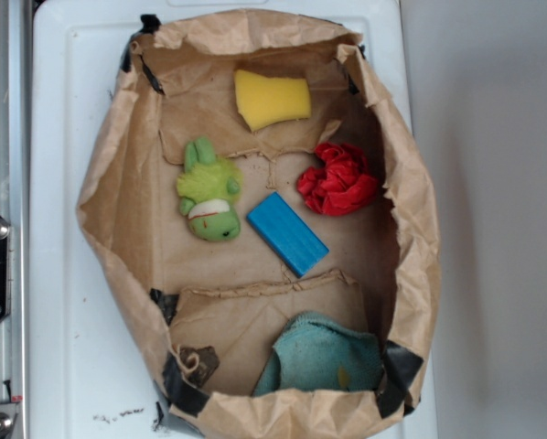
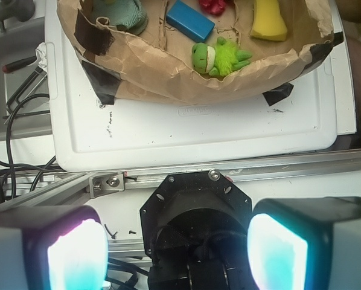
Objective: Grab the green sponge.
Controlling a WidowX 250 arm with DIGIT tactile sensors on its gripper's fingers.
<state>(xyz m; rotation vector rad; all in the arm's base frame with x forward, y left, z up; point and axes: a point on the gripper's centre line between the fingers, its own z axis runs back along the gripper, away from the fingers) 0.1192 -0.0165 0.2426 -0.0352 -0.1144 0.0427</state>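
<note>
Nearest the wrist camera, the gripper (image 2: 177,254) sits with its pads (image 2: 75,257) spread wide, pinching nothing, over the robot base and rail. Ahead of it comes the white tray (image 2: 198,130), then the paper bag (image 2: 186,75) rim. Just past the rim lies a green frog toy (image 2: 220,57), beyond it a blue block (image 2: 189,20). Farther ahead and to the left, at the bag's end, the green sponge (image 2: 117,13) lies flat, well apart from the gripper. Reach needs to go forward and left, I judge.
</note>
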